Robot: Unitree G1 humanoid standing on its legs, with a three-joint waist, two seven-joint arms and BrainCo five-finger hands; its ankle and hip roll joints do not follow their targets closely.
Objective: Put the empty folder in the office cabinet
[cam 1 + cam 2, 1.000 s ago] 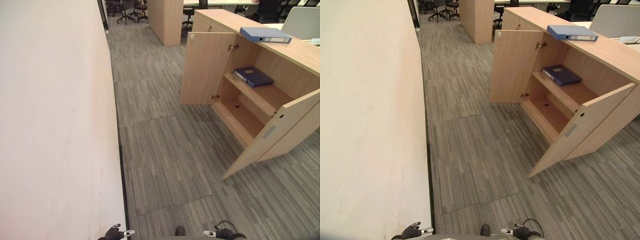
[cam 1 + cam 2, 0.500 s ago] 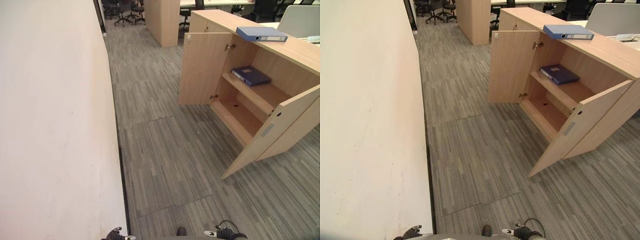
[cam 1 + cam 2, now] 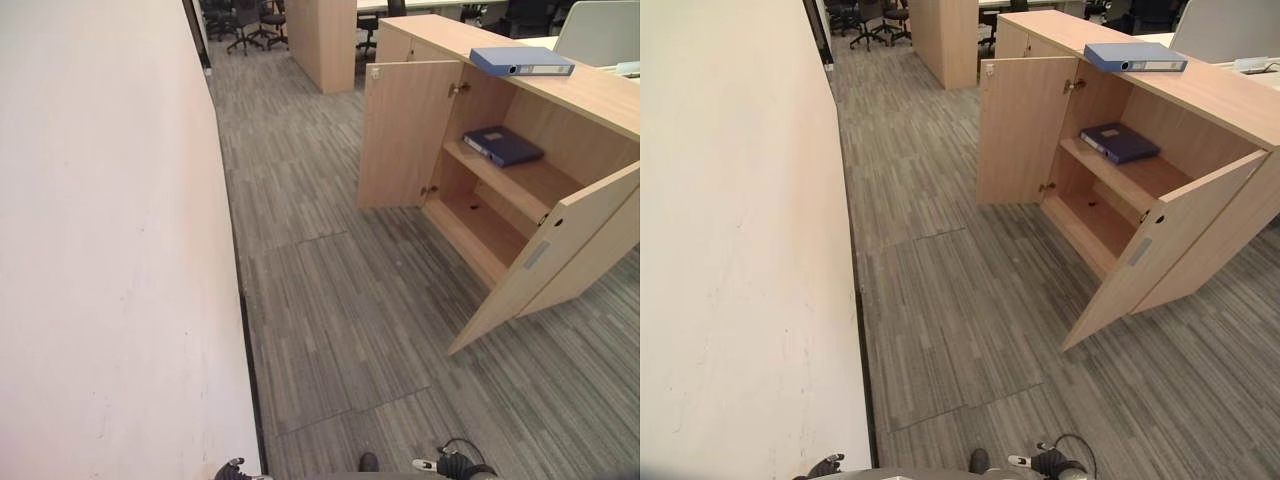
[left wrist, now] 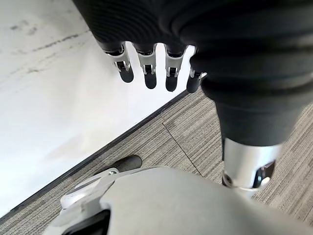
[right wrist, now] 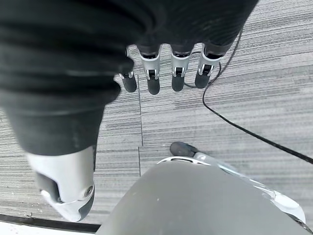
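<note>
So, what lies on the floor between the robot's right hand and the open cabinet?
Nothing: in the left eye view, only bare grey carpet floor stretches from the right hand to the open cabinet. Both hands hang empty.

My head's two eyes looked down from high, both sharing the open cabinet [image 3: 500,190] far beyond my fingers; each wrist camera faced floorward, close along them.
</note>
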